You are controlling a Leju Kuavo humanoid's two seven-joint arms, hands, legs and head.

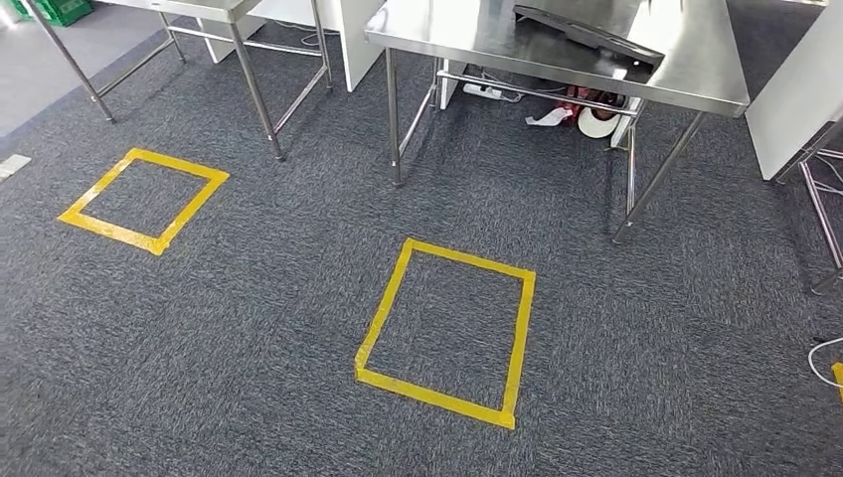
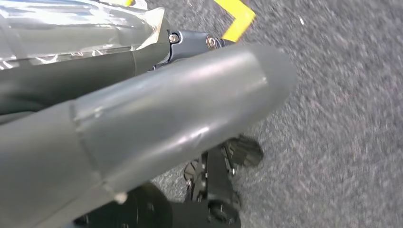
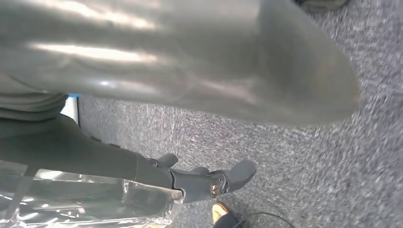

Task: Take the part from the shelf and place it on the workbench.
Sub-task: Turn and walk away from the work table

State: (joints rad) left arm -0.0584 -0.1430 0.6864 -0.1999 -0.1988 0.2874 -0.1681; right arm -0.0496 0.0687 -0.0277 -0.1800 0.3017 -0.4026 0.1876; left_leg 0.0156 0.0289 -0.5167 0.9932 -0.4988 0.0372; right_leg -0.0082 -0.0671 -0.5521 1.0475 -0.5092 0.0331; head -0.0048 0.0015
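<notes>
Two squares of yellow tape lie on the grey carpet (image 1: pixel 249 328) in the head view: one square (image 1: pixel 444 331) near the middle, the other (image 1: pixel 142 199) off to the left. Beyond the middle square stands a steel desk (image 1: pixel 497 40) with a dark flat object (image 1: pixel 587 32) on top; whether that is the part cannot be told. Under the desk sit a power strip (image 1: pixel 484 90), cables and some white and red clutter (image 1: pixel 567 111). A second steel desk (image 1: pixel 199 8) stands further left, and white panels stand at the right edge. The left hand (image 2: pixel 157 128) hangs over the carpet, its dark fingers (image 2: pixel 223 175) apart, holding nothing. The right hand (image 3: pixel 190 76) also hangs over the carpet, fingers (image 3: pixel 214 180) loosely extended, holding nothing.
</notes>
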